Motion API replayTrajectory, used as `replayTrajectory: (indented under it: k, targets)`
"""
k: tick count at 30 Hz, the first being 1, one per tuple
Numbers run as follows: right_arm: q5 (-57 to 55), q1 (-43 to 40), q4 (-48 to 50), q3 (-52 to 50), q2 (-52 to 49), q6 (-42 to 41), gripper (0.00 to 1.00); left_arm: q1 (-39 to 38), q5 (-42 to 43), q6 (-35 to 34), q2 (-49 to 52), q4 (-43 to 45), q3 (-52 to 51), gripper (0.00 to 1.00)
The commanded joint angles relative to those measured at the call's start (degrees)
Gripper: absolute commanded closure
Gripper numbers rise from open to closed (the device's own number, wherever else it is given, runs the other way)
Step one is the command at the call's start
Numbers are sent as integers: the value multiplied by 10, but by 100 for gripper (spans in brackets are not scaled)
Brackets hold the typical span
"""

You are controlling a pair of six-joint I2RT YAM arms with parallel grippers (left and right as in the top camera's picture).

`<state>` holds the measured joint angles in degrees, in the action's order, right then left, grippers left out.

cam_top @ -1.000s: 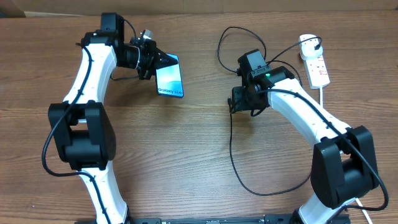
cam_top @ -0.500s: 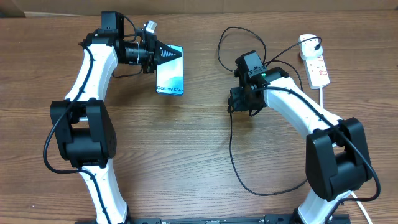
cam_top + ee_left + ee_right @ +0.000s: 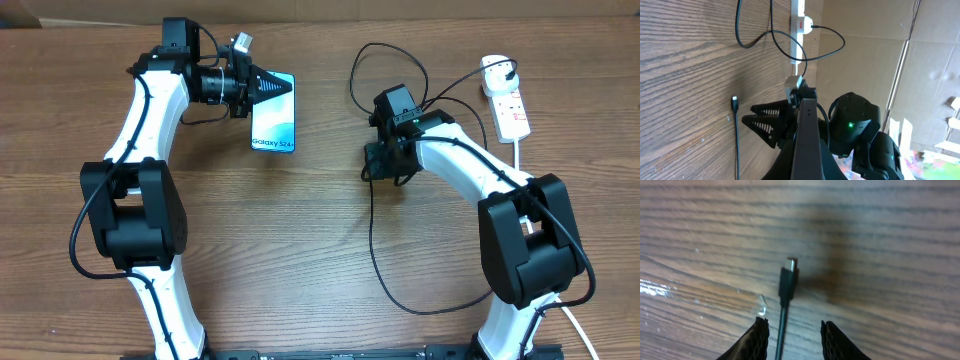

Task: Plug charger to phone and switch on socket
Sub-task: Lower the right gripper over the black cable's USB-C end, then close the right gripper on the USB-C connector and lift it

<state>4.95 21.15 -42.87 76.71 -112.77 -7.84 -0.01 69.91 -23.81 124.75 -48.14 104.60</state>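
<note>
The phone, its light blue screen reading "Galaxy S24", is held at its top end by my shut left gripper. In the left wrist view the phone shows edge-on. The charger's thin black cable runs in loops to a white plug in the white socket. My right gripper is low over the cable's free end. In the right wrist view the plug tip lies on the table, and the cable passes between the open fingers, nearer the left one.
The wooden table carries a large cable loop at front right. The socket's thick white cord runs toward the right arm's base. The left wrist view shows the plug tip, the right gripper, the socket and cardboard behind.
My left gripper turned the phone from slanted to more nearly straight, then held still. My right gripper shifted slightly left over the cable end.
</note>
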Motion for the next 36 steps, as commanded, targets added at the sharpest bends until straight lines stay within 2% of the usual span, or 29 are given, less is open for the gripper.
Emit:
replayTrajectory:
  k: [1, 36]
  targets:
    - [7, 2, 11, 5, -4, 9, 66, -5, 31, -6, 1, 0, 7, 96]
    - [23, 2, 45, 5, -33, 4, 74, -5, 17, -6, 1, 0, 7, 96]
